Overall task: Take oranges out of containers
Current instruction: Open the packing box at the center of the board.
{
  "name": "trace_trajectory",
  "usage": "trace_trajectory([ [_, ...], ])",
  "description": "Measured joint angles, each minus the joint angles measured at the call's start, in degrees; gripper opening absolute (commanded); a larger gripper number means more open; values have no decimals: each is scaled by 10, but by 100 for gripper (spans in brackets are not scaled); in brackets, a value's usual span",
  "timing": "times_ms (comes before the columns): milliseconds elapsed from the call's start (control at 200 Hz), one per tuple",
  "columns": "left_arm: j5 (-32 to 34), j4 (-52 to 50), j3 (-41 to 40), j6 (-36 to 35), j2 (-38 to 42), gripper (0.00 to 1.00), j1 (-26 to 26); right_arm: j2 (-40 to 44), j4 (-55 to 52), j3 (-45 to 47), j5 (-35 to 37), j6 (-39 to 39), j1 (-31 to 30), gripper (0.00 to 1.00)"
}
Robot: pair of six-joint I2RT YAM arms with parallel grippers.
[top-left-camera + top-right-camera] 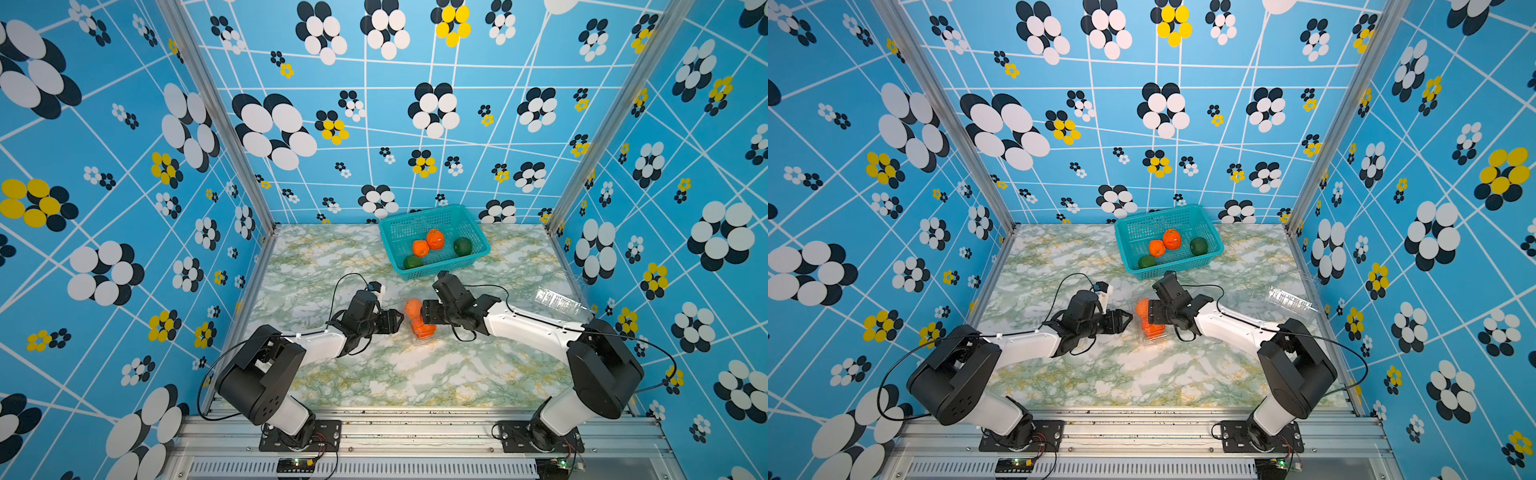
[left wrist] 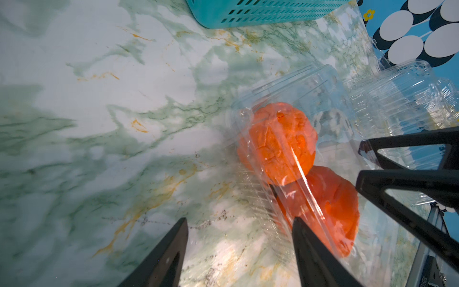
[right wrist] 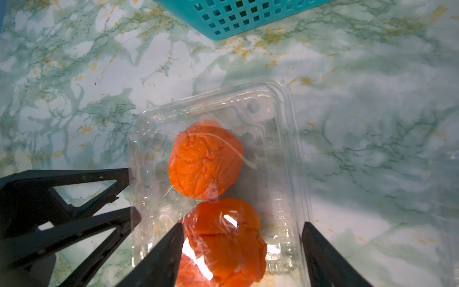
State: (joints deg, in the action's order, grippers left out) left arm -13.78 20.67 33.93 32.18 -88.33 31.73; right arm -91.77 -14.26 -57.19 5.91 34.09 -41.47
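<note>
The right pincer [image 3: 243, 225] hangs spread wide over the near end of a clear box [image 3: 285, 154], one finger above the plastic just left of the near orange [image 3: 223, 238], the other outside the box's right wall; from here it seems to pinch nothing. Opposite it the left pincer [image 2: 239, 220] is spread too and empty, its tips just beside the box's left wall. The far orange [image 3: 206, 159] sits touching the near one, so the box's long axis runs near to far and both arms come at it across its short side. I'd judge the right arm the nearer, since it is already above the fruit. Glare lies over both oranges, and I cannot tell whether the lid is shut or lifted, which the coming move turns on. The box rests mid-desk [image 1: 374, 374]. Further out, an empty box [image 1: 557, 301] lies by the right wall, and the teal basket [image 1: 478, 232] at the far edge holds two more oranges [image 1: 420, 248] and two green fruits [image 1: 462, 246].
</note>
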Motion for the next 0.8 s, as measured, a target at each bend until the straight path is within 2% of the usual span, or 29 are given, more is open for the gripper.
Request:
trace_trajectory([
  [535, -41, -21, 38, 3, -50, 65, -2, -4, -2, -4, 12, -5, 0, 76],
  [755, -60, -22, 44, 12, -53, 44, -2, -5, -7, -7, 13, -9, 0, 76],
  [765, -62, -22, 44, 12, -53, 40, -2, -5, -7, -7, 13, -9, 0, 76],
  [800, -64, -21, 45, 14, -53, 37, -2, -5, -10, -8, 13, -9, 0, 76],
])
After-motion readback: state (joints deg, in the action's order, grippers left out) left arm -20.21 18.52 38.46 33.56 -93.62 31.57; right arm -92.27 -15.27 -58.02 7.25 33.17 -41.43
